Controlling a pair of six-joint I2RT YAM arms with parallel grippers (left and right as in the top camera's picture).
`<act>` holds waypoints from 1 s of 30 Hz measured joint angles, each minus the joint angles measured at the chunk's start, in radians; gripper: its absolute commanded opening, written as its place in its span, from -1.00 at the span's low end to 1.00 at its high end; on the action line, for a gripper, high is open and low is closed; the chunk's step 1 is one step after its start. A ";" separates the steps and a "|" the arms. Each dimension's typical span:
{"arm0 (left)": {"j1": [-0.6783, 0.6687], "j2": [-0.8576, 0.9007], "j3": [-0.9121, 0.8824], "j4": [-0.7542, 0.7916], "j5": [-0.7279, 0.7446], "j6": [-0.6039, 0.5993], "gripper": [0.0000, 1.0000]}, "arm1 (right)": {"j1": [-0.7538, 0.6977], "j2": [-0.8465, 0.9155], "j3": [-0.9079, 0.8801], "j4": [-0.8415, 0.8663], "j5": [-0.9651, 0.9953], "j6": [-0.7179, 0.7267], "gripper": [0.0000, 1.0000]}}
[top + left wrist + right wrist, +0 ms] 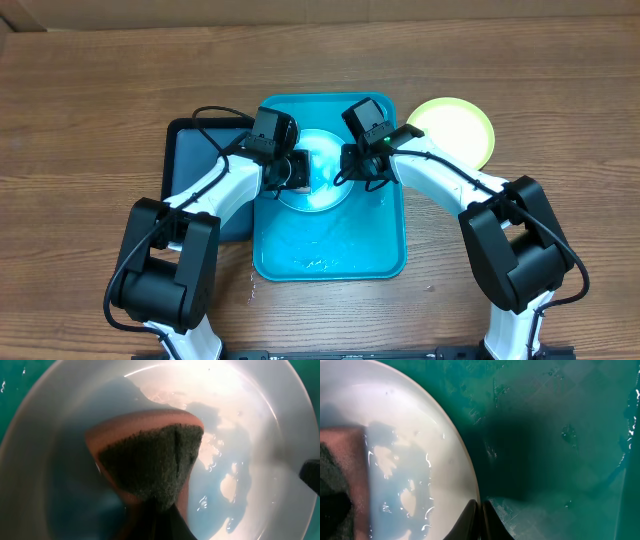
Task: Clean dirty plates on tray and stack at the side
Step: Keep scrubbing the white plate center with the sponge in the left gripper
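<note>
Left tool (155, 522) clamps sponge (150, 467) on wet plate (260, 420); right tool (481, 522) pinches plate rim.

Matt, grained wood makes up the tabletop (90, 100). The tray (330, 260) is smooth glossy plastic, beaded with water. The plate (260, 435) is shiny and wet. The sponge (150, 470) has a coarse fibrous face on matt foam.

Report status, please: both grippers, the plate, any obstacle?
Left gripper shut on sponge, pressed on wet plate. Right gripper shut on plate rim. Plate in tray. Yellow-green plate beside tray, not in way.
</note>
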 measured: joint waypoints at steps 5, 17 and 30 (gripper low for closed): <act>-0.007 0.002 -0.010 0.069 -0.001 -0.016 -0.92 | -0.001 0.000 0.000 0.001 0.005 0.000 -0.92; -0.019 0.020 -0.019 0.236 -0.063 -0.012 -0.92 | 0.000 0.000 0.000 0.007 -0.011 0.001 -0.92; -0.019 0.027 -0.022 0.265 -0.098 0.037 -0.91 | 0.002 0.000 0.000 0.009 -0.028 0.003 -0.92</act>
